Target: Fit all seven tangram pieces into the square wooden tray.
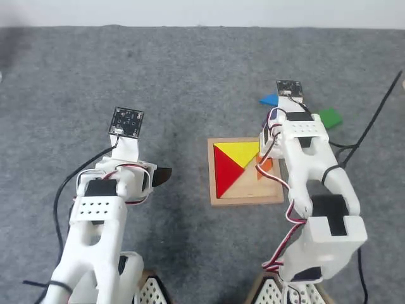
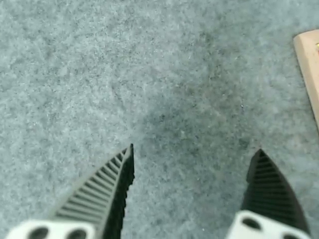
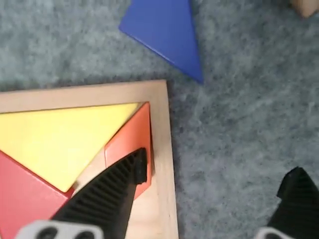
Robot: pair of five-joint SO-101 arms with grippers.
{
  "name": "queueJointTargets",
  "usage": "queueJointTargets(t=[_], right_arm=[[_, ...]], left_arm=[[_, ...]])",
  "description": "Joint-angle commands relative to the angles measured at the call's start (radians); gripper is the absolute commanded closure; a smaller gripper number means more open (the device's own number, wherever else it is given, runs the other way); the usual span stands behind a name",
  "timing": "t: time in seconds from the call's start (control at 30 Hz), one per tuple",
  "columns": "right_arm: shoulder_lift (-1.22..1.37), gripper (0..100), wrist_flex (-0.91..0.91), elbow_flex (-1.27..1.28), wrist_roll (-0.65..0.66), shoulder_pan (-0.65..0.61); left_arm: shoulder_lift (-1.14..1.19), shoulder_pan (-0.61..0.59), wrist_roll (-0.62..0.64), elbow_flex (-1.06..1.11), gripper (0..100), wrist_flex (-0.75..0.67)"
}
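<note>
The square wooden tray (image 1: 276, 195) lies on the grey carpet and holds a red triangle (image 1: 224, 172), a yellow triangle (image 1: 240, 152) and an orange piece (image 1: 266, 166). In the right wrist view the orange piece (image 3: 130, 142) lies against the tray's rim (image 3: 167, 124), next to the yellow triangle (image 3: 65, 134). My right gripper (image 3: 217, 174) is open and straddles that rim, with one finger over the orange piece and the other over the carpet. A blue triangle (image 3: 167, 35) lies just outside the tray. My left gripper (image 2: 194, 159) is open above bare carpet, to the left of the tray (image 2: 309, 59).
A green piece (image 1: 330, 117) lies on the carpet behind the right arm, near the blue triangle (image 1: 269, 99). A tan wooden corner (image 3: 306, 6) shows beyond the blue triangle. Black cables (image 1: 373, 120) trail at the right. Open carpet (image 1: 158, 82) spreads across the back and left.
</note>
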Motion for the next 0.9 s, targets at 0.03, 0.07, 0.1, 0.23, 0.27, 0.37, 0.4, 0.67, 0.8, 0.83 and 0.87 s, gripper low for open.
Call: queueJointTargets(t=[0.03,0.07,0.1,0.23,0.27,0.37,0.4,0.67,0.8,0.83,0.87], right_arm=[[-0.028,58.9,0.048,-0.023,0.003,0.002],[-0.045,58.9,0.048,-0.02,-0.002,0.001],[-0.064,58.9,0.047,-0.014,-0.005,0.001],[-0.125,58.9,0.042,0.002,-0.002,-0.01],[-0.133,58.9,0.044,0.006,-0.002,-0.013],[-0.131,58.9,0.039,0.012,0.0,-0.022],[-0.124,58.9,0.036,0.012,0.0,-0.024],[-0.03,58.9,0.001,-0.02,0.002,-0.022],[0.031,58.9,0.002,-0.071,0.002,-0.018],[0.047,58.9,0.002,-0.083,0.002,-0.018],[0.059,58.9,0.002,-0.097,0.002,-0.018]], left_arm=[[-0.028,-0.002,-0.012,-0.004,65,-0.017],[-0.028,-0.002,-0.012,-0.004,65,-0.017],[-0.026,0.0,-0.012,-0.004,65,-0.017],[-0.026,0.002,-0.014,-0.004,65,-0.017],[-0.026,0.002,-0.014,-0.004,65,-0.017],[-0.026,0.002,-0.014,-0.004,65,-0.017],[-0.026,0.002,-0.014,-0.004,65,-0.017],[-0.026,-0.002,-0.014,-0.004,65,-0.015],[-0.026,-0.003,-0.014,-0.004,65,-0.015],[-0.028,-0.003,-0.014,-0.004,65,-0.015],[-0.028,-0.003,-0.014,-0.004,65,-0.015]])
